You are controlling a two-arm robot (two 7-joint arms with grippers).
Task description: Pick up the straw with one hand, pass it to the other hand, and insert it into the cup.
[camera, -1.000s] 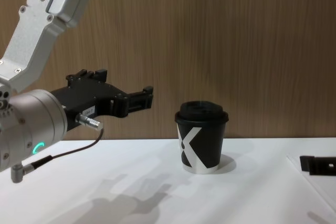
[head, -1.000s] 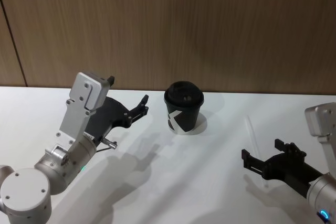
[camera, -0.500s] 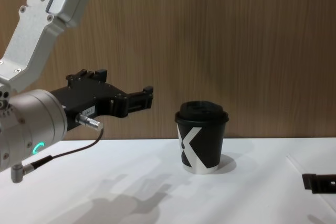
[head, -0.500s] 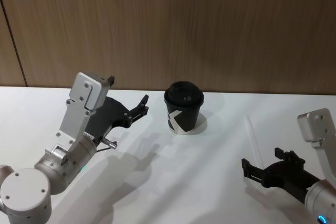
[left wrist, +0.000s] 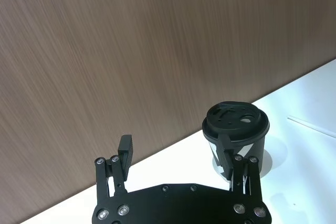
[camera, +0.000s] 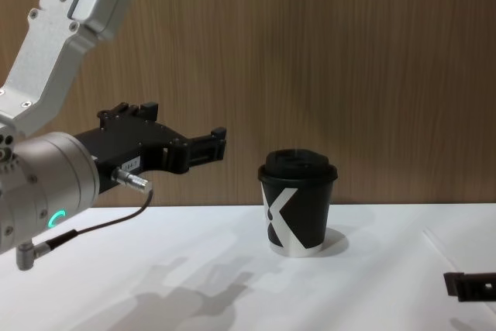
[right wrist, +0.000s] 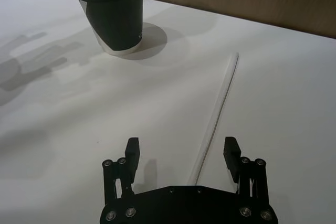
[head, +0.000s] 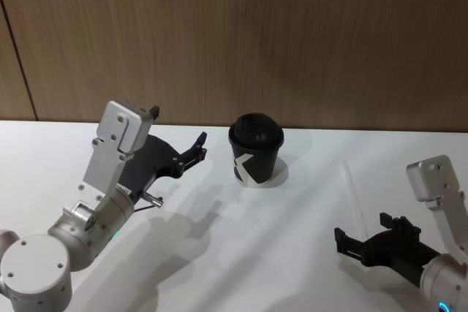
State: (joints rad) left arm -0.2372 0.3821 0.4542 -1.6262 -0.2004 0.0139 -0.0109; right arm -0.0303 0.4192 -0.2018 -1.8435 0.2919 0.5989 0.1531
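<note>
The straw point(head: 352, 191) lies flat on the white table, right of the cup point(head: 255, 150), running toward me. My right gripper point(head: 362, 228) is open and low at the straw's near end. In the right wrist view the straw point(right wrist: 218, 109) leads in between the gripper's point(right wrist: 181, 144) spread fingers, untouched. The cup point(camera: 298, 203) stands upright with its lid on, at the back centre. My left gripper point(head: 202, 145) hovers open above the table left of the cup, pointing at it; its wrist view shows the cup point(left wrist: 235, 135) just past one fingertip point(left wrist: 224, 142).
A wood-panel wall point(head: 292, 34) closes the table's far edge right behind the cup. A dark cable point(camera: 93, 226) hangs under the left wrist. Bare white tabletop point(head: 256, 239) spreads between the two arms.
My right gripper has dropped lower toward the table and drawn back a little along the straw's near end. The left arm, cup and straw have stayed put.
</note>
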